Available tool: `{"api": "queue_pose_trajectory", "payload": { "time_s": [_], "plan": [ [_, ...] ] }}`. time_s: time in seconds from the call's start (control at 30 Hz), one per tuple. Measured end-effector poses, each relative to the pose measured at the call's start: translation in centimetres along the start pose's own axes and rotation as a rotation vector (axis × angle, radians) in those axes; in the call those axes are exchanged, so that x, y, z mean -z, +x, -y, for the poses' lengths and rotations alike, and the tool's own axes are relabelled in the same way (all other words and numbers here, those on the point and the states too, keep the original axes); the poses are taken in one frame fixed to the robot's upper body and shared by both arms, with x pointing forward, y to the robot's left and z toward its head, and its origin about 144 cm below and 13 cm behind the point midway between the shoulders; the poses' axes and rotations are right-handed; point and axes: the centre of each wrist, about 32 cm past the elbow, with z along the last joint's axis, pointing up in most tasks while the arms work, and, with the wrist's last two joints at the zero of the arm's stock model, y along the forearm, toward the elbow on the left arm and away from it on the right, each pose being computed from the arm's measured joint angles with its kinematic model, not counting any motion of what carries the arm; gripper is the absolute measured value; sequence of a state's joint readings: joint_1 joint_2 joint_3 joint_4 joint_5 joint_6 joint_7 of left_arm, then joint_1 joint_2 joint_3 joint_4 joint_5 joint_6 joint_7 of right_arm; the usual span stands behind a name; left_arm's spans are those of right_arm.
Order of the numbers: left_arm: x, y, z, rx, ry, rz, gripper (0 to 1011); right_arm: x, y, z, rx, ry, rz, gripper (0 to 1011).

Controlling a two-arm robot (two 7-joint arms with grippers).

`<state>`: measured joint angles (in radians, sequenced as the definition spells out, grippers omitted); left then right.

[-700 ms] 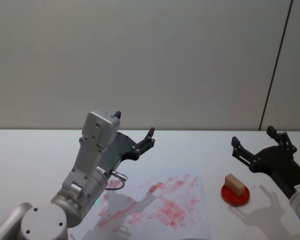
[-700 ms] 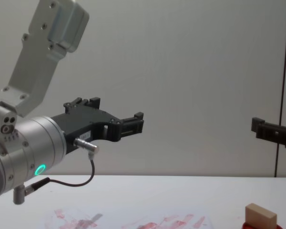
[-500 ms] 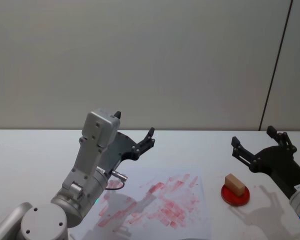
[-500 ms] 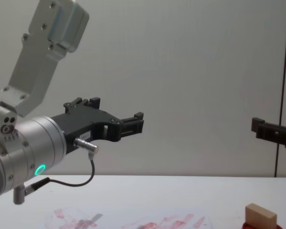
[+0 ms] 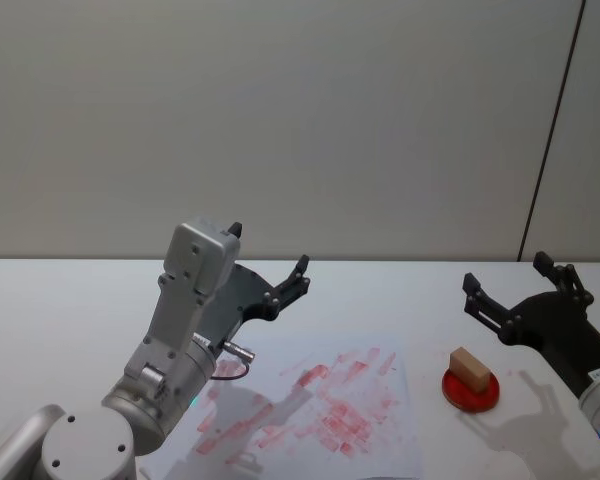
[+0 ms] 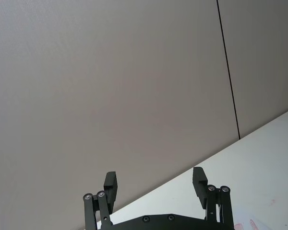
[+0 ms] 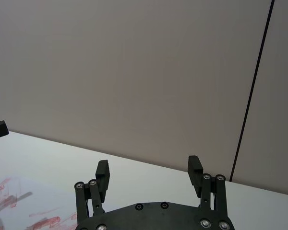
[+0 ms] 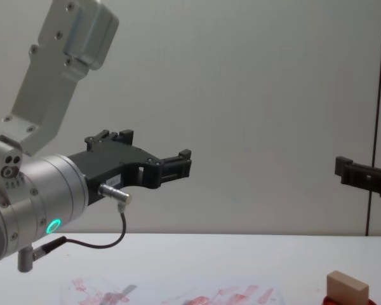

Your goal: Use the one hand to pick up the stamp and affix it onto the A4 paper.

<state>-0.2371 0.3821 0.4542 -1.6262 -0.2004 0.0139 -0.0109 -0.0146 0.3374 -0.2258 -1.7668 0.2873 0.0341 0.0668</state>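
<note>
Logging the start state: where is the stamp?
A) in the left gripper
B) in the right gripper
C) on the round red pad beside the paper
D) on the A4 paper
C: the stamp stands on the round red pad, off the A4 paper; left gripper and right gripper are open, empty.

Bright, even light (soft shadows on the table [image 5: 60, 300]).

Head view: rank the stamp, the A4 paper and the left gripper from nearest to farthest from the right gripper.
1. The stamp, on the red pad at the right, near the open right gripper.
2. The A4 paper, flat at the table's centre.
3. The left gripper, raised over the paper's far left side.
</note>
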Motion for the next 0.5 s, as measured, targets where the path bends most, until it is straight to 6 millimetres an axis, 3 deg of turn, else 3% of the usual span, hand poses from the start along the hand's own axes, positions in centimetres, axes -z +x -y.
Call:
{"api": "queue_pose_trajectory", "payload": {
  "time_s": [0.5],
  "plan": [
    [0.00, 0.00, 0.00, 0.000, 0.000, 0.000, 1002, 0.03, 0.18, -0.14, -0.011, -0.003, 0.002, 1001]
  ]
}}
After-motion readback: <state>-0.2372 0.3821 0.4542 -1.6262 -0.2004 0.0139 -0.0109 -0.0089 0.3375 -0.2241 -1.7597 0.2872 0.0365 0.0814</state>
